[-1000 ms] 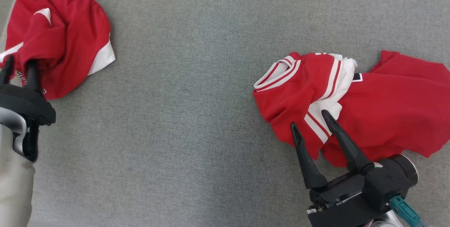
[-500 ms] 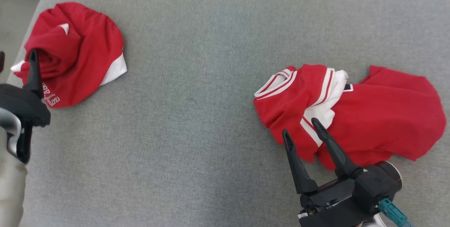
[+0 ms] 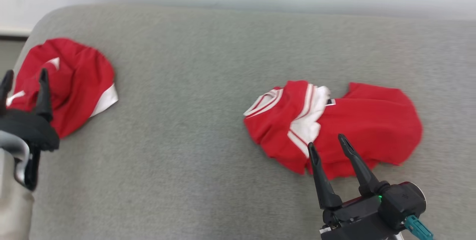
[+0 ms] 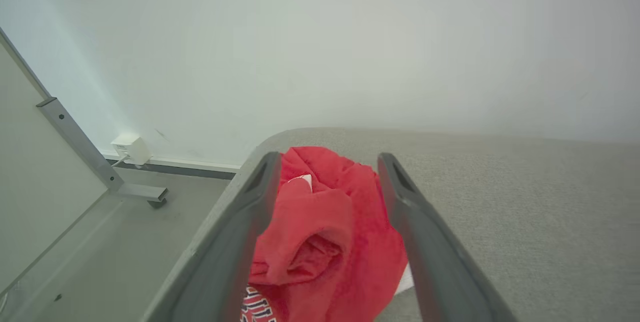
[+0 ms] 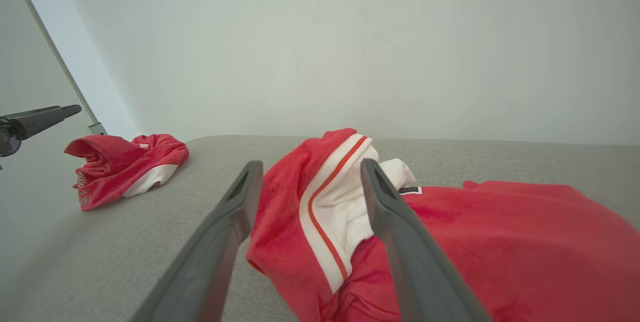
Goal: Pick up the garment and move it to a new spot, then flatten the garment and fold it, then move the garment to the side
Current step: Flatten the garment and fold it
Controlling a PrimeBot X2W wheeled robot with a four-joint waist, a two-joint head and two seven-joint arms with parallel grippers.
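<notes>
**Open hands rising near two crumpled jerseys**

The red jersey with white striped trim lay bunched and unflattened at the right of the grey fabric-covered table. The right hand hovered at its near edge, fingers spread and empty, pointing level as it rose over the table. The left hand, likewise released, faced a second crumpled red-and-white garment at the far-left corner.

A crumpled red jersey lies on the grey worktop, with the spread fingers of the right gripper at its near edge. The left gripper, fingers apart, overlaps another red garment.
</notes>
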